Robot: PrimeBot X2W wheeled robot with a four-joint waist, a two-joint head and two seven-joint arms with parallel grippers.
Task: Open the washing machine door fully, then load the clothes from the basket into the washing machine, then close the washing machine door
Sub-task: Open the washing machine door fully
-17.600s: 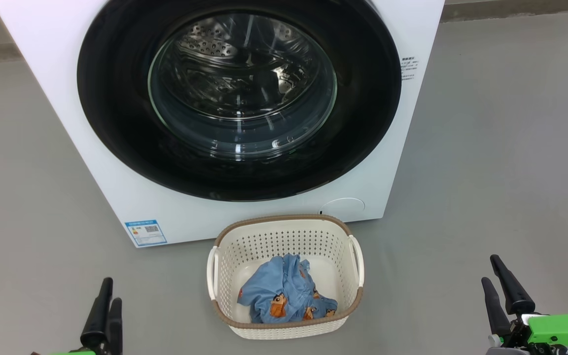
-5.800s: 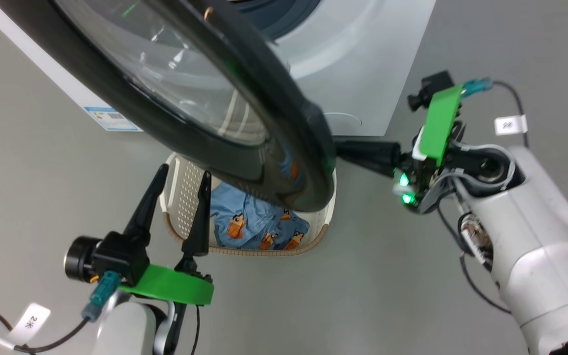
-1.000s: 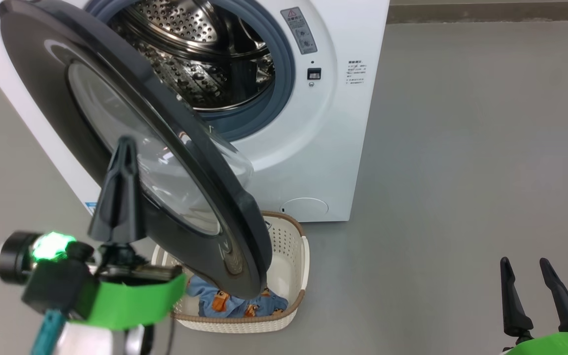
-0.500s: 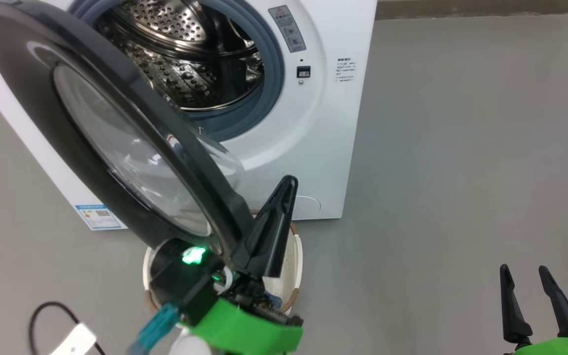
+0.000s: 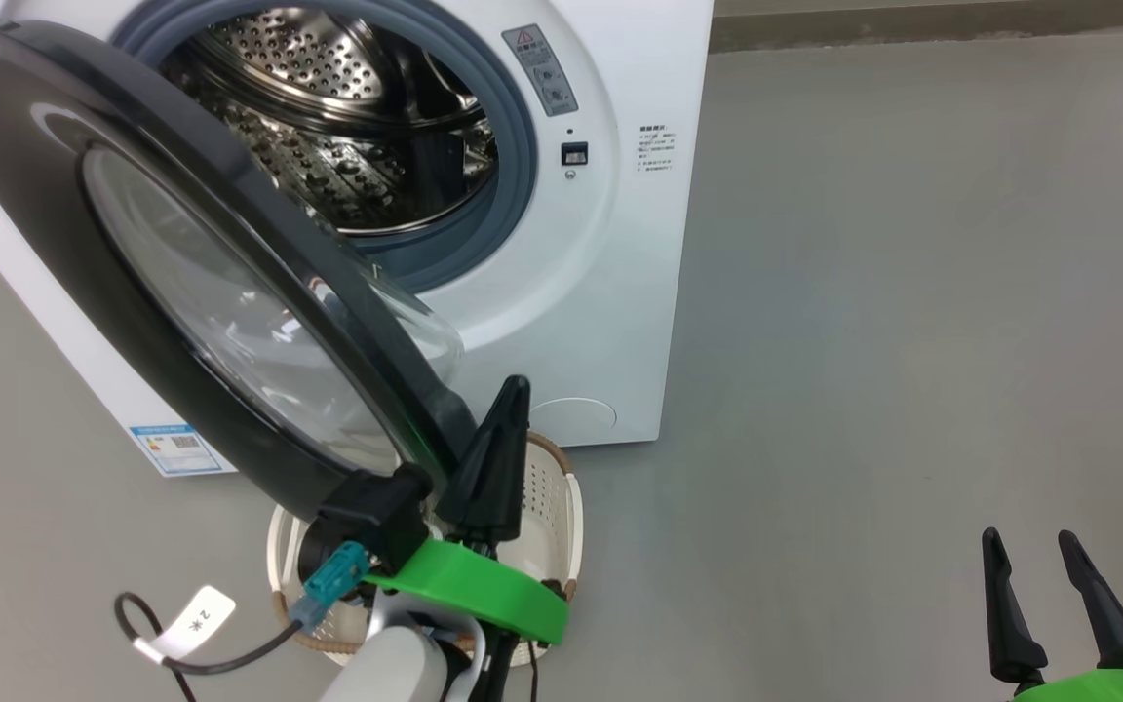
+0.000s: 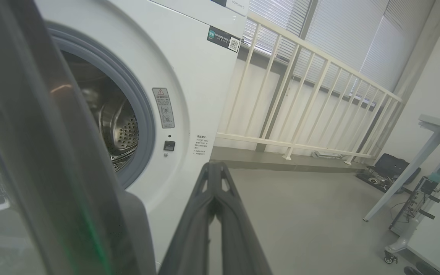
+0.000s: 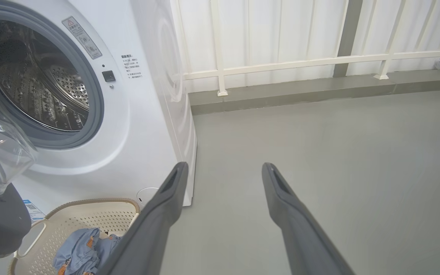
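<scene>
The washing machine [image 5: 610,292], a big smooth white box, stands on the matt grey floor [image 5: 912,341] with its mouth uncovered. Inside is a steel drum [image 5: 328,127] pitted with holes, ringed by a grey-blue rubber gasket [image 5: 515,185]. The washing machine door [image 5: 35,195] is round and glossy black, with a clear bulging glass bowl at its centre. It hangs swung out to the left, part open, its lower rim over the basket [image 5: 547,487]. That basket is cream perforated plastic with a brown woven-look rim, and it sits on the floor right at the foot of the machine's front. The clothes [image 7: 78,250], crumpled light blue cloth with small orange figures, lie inside it.

The left pincer [image 5: 515,388] has its two long dark fingers pressed together on nothing. It points up just beside the door's lower rim, on the drum side; whether it touches the rim I cannot tell. A little earlier it stood before the door's outer face, and it has since come round under the rim. The right pincer [image 5: 1027,538] is spread apart and empty, well away from the machine, as it was. The door's swing looks much the same.
</scene>
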